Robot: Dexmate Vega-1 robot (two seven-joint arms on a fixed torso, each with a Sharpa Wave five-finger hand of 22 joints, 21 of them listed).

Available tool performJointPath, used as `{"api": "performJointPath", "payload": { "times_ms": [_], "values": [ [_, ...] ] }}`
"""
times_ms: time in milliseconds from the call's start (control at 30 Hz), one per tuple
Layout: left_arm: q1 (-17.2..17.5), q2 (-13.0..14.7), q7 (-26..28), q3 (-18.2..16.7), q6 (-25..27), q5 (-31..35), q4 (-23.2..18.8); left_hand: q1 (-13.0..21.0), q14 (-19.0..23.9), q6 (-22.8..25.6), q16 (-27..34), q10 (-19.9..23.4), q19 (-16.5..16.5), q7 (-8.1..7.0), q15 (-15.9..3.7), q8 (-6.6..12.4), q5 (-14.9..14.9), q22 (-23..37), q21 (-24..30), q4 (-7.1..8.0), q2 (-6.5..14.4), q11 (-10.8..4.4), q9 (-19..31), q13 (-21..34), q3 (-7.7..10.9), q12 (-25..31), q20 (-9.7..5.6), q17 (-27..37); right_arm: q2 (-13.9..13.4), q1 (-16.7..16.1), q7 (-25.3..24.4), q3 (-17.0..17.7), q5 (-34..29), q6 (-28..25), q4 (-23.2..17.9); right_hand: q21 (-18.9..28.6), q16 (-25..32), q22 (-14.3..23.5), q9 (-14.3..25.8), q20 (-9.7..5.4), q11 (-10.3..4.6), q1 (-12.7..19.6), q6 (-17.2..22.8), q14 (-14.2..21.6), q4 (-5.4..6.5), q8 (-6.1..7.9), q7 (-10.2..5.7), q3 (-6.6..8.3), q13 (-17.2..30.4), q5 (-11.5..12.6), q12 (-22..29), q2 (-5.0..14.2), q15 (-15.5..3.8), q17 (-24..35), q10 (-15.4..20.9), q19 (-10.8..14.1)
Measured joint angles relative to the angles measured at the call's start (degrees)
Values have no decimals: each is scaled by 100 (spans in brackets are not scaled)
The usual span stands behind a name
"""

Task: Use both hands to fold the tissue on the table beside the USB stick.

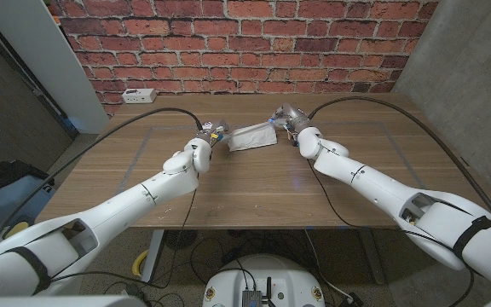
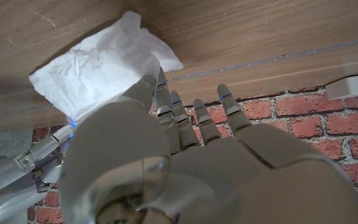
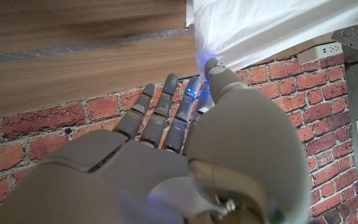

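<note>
The white tissue (image 1: 252, 138) is at the far middle of the wooden table (image 1: 254, 188), between my two hands. My left hand (image 1: 212, 133) is letting go of its left end; in the left wrist view the crumpled tissue rests against the thumb of that hand (image 2: 185, 155). My right hand (image 1: 285, 119) holds the right end. In the right wrist view this hand (image 3: 185, 155) pinches a corner of the tissue (image 3: 272, 25) between its thumb and a fingertip, the other fingers spread. I cannot tell whether the tissue touches the table.
A white power strip (image 1: 139, 95) lies at the table's far left edge, in front of the brick wall (image 1: 245, 43). Black cables run along both arms. A grey concrete wall (image 1: 476, 77) stands to the right.
</note>
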Motion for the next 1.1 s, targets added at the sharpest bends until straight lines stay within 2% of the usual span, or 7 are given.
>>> {"api": "performJointPath", "payload": {
  "times_ms": [133, 400, 633, 767, 867, 967, 1100],
  "values": [
    [-81, -63, 13, 79, 54, 64, 113, -22, 0, -31, 0, -13, 0, -31, 0, -26, 0, 0, 0, 0, -22, -13, 17, 0, 0, -22, 0, 0, 56, 75, -8, -37, -2, 95, 167, 0, 0, 0, -33, 1, 23, -53, -149, 0, 0, -113, 57, 0, -21, 0, -45, -53, 0, 0, -120, 1],
    [-264, -209, 66, 268, 196, 228, 406, -44, 0, -114, -22, -32, 0, -115, 0, -92, 1, 0, 22, -24, -45, -31, 10, 28, 24, -27, 0, 0, 185, 253, -9, -138, -4, 200, 561, 0, -46, 0, -114, 21, 24, -270, -866, -30, 22, -429, -184, 20, -58, 0, -212, -91, 11, -17, -388, 21],
    [-393, -345, 155, 433, 302, 361, 675, -68, 0, -409, -22, -157, 0, -274, 0, -322, 1, -1, 22, -81, -68, -51, 10, 28, 15, -89, 0, 0, 266, 361, 15, -215, -10, 234, 777, 0, -94, 0, -169, 63, 26, -376, -1543, -135, 22, -622, -390, 20, -121, 44, -398, -196, 11, -43, -699, -21],
    [-453, -423, 254, 520, 377, 459, 807, -90, 0, -804, -22, -301, -41, -367, 0, -528, 1, -1, 66, -97, -91, -29, -13, 28, 0, -146, -1, 8, 316, 432, 36, -264, -16, 237, 905, 0, -116, 0, -194, 63, 34, -445, -2021, -240, 22, -650, -505, 20, -160, 92, -554, -265, 15, -43, -952, -21],
    [-480, -464, 311, 570, 451, 516, 881, -119, -36, -1355, -22, -477, -63, -447, -6, -729, 1, -1, 108, -104, -121, 26, -43, 53, -41, -208, -21, 12, 344, 468, 47, -292, -17, 238, 971, 0, -200, 0, -195, 94, 17, -467, -2378, -330, 22, -666, -573, 20, -202, 105, -676, -287, 22, -70, -1143, -53],
    [-498, -493, 387, 613, 537, 586, 928, -149, -100, -1969, -21, -675, -104, -511, 33, -832, 1, -1, 111, -87, -151, 94, -90, 54, -105, -264, 20, 24, 368, 502, 57, -321, -21, 238, 1029, 0, -222, 0, -221, 94, -49, -491, -2494, -367, 22, -666, -604, 20, -212, 148, -743, -311, 21, -97, -1234, -53],
    [-506, -531, 504, 665, 664, 682, 965, -266, -161, -2571, -21, -832, -147, -570, 58, -837, -27, -15, 155, -39, -163, 149, -139, 54, -185, -274, 18, 40, 388, 530, 69, -344, -20, 258, 1081, 0, -222, 0, -221, 94, -50, -605, -2501, -367, 63, -609, -598, 57, -239, 149, -747, -231, 21, -96, -1234, -52]
  ]
}}
